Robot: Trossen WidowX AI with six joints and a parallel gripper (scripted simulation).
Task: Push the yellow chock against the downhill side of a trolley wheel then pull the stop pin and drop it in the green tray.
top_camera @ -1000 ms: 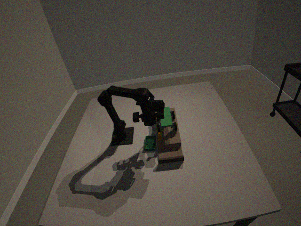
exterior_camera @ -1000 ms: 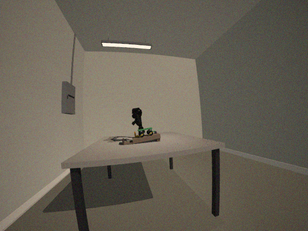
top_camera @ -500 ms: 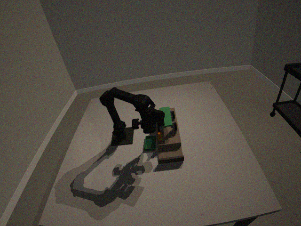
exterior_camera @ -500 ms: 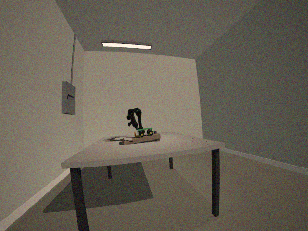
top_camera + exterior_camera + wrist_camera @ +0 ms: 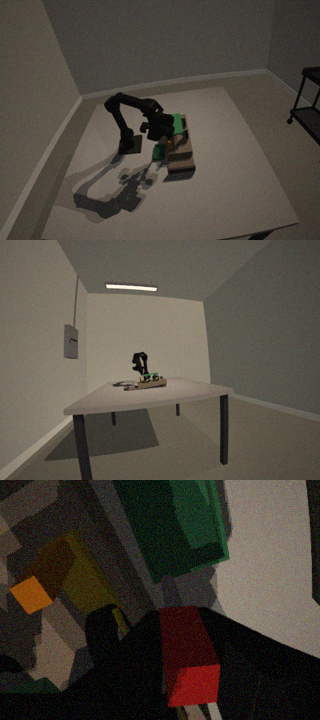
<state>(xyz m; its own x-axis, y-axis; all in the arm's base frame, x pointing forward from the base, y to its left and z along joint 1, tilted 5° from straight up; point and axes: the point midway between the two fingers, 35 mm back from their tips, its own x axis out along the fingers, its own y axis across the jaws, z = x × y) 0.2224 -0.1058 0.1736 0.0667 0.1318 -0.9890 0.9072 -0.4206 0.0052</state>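
My gripper (image 5: 176,619) is shut on the red-headed stop pin (image 5: 194,685), its red head between the fingertips. In the wrist view the fingers are just short of the green tray (image 5: 224,550) (image 5: 154,152) and above table height; the top view hides the fingertips. The trolley, with its green deck (image 5: 177,124) (image 5: 151,374), stands on the ramp (image 5: 184,149) (image 5: 156,384). The yellow chock (image 5: 86,582) (image 5: 169,141) (image 5: 140,379) with its orange handle (image 5: 31,595) sits on the ramp close at the downhill side of a trolley wheel (image 5: 100,632). Exact contact cannot be made out.
The green tray lies on the table (image 5: 219,180) beside the ramp, on the arm-base side. The ramp has a lower step at its downhill end. The arm's dark base plate (image 5: 138,144) is left of the tray in the top view. Strong arm shadows cross the table.
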